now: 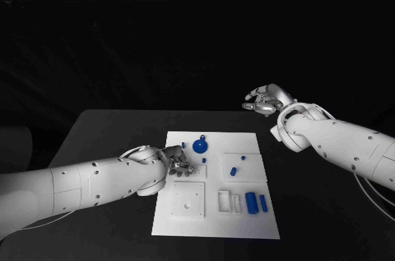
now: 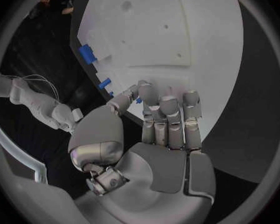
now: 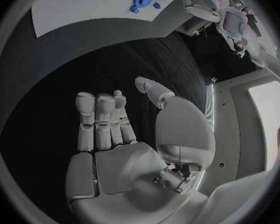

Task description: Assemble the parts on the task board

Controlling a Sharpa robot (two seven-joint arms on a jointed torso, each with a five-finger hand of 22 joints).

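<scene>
Blue small plastic parts (image 1: 252, 203): seven on white flat task board (image 1: 216, 227) | silver left hand (image 1: 180, 162) at board's left edge, fingers curled, grip unclear | silver right hand (image 1: 265, 101) off board, empty, fingers curled.

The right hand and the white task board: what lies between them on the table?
Nothing. In the head view only bare black table separates the right hand from the white task board. The right wrist view shows the same.
</scene>
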